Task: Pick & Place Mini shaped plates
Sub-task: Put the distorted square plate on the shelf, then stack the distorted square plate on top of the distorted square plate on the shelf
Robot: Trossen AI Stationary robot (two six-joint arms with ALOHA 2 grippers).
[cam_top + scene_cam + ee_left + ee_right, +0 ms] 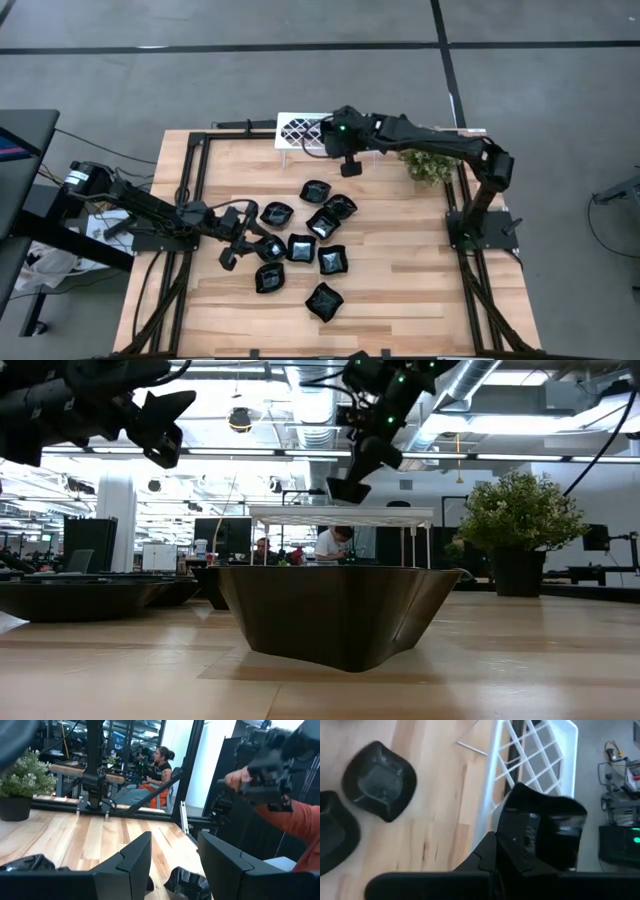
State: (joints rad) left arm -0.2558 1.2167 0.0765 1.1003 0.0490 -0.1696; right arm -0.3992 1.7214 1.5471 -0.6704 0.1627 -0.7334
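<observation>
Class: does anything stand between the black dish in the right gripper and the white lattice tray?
Nothing visible does. The right gripper holds the small glossy black dish right at the white lattice tray's edge. The left gripper waits part open well above the other dishes.

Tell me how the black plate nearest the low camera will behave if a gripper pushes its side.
The black plate probably slides rather than tips: it sits low and wide on a flat base on the smooth wooden table. Its glossy surface suggests that fingers could slip on it. Its walls look rigid, so it should keep its shape, though it may be brittle if ceramic.
</observation>
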